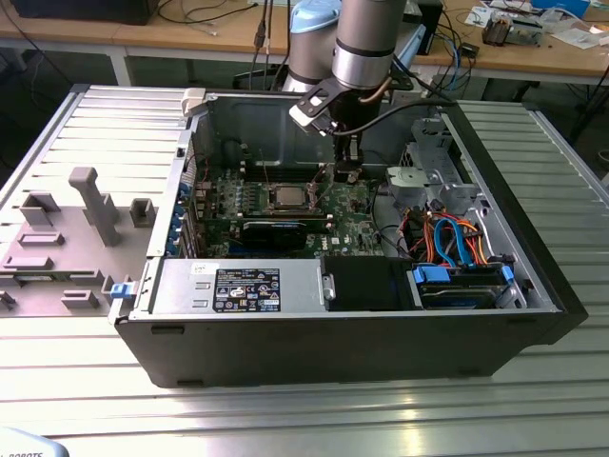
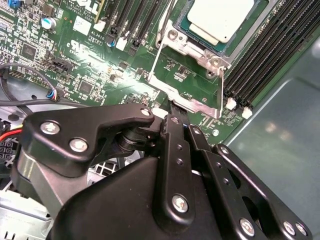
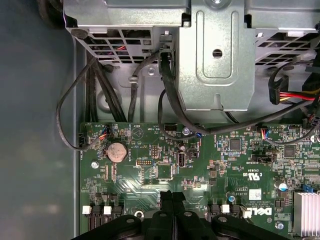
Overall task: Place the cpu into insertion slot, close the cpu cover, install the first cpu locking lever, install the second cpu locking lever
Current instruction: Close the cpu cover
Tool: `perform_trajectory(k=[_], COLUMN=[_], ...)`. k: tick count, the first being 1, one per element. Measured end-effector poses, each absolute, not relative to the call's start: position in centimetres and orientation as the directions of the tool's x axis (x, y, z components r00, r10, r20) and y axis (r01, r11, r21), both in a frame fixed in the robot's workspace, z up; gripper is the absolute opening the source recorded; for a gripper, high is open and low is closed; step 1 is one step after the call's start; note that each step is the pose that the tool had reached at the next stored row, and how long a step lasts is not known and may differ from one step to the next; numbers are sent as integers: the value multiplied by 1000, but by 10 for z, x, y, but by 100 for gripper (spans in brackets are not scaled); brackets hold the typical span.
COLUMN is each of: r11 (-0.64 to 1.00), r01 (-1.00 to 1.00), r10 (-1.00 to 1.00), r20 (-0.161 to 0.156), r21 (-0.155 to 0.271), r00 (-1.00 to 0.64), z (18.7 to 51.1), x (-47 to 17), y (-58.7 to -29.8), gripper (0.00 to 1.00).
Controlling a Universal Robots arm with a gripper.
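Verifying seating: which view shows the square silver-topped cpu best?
The second wrist view: the square silver-topped cpu sits close-up in its silver-rimmed socket. The exterior view shows it small, amid the green board. The first wrist view faces other board areas.

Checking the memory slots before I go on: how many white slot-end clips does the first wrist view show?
4 white clips: two on one side of the gripper, two on the other, all on the green board. The gripper may hide more.
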State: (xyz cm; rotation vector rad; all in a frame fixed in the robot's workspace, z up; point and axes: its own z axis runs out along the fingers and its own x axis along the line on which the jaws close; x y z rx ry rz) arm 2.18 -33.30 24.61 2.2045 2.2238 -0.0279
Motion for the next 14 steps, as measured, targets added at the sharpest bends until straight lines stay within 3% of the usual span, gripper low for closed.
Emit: perform_trajectory(k=[14], r11=[9], r01=[1000], r10=[1000], r20=[-20], r21=[-6], r00=[-9], z=[246], x=[18], y=[-333], gripper=[11])
